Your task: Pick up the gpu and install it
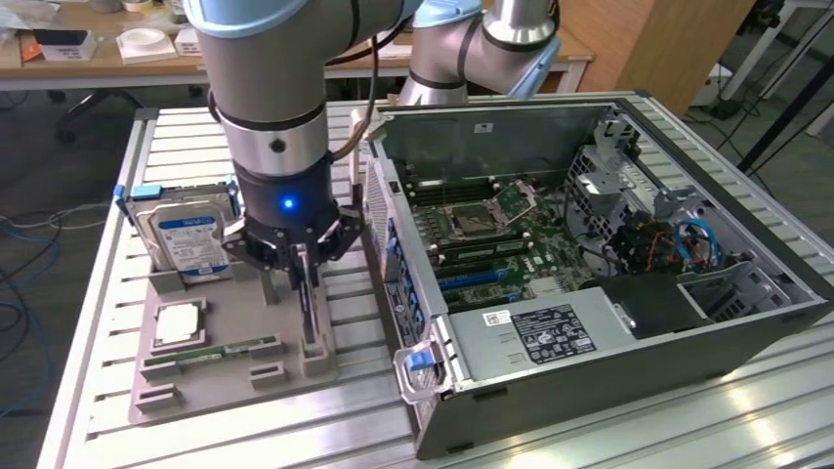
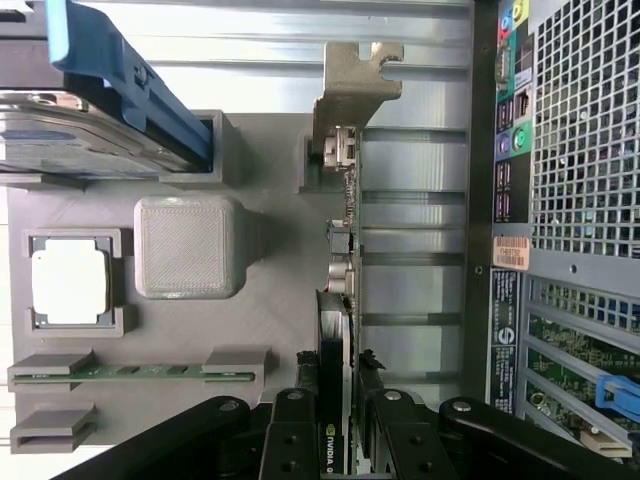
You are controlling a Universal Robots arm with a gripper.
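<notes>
Two fingers (image 2: 290,440) pinch the gpu (image 2: 338,330), standing on edge in the gray holder (image 2: 270,300) near the open computer case (image 2: 590,120).

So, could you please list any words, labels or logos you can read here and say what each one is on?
No wording can be read for certain.
gpu: small green logo mark near the gripper, no letters legible.
hard drive: blue label, print too small.
power supply: black label, blurred.
computer case: orange sticker, blurred.
</notes>
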